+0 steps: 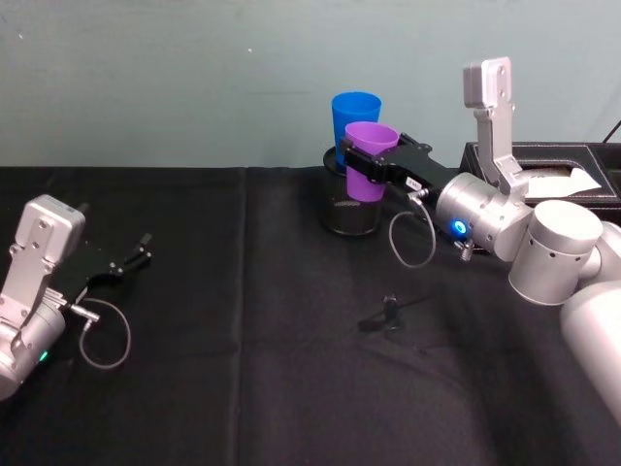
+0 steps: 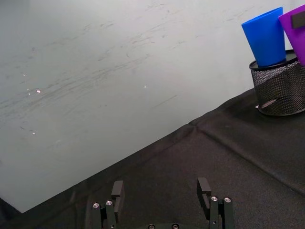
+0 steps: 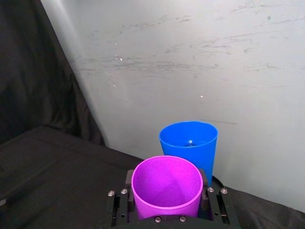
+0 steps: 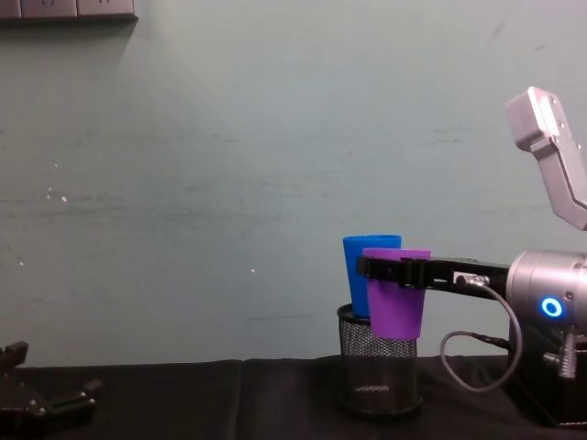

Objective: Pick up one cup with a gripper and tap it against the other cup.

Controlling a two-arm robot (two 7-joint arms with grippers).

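Cups: purple cup (image 1: 365, 187) upright in air, clamped in right tool (image 1: 369, 167), which reaches in from right. Cup hangs at rim of mesh holder (image 1: 351, 216), on robot's side. Blue cup (image 1: 354, 115) stands on top of holder, just behind purple cup; contact unclear. Left tool (image 1: 136, 254) idle low over table (image 1: 243, 340) at left, fingers wide apart.

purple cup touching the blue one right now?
Cannot tell. The purple cup, held by the right claw, overlaps the blue cup in the head, chest and both wrist views; none shows a gap or plain contact.
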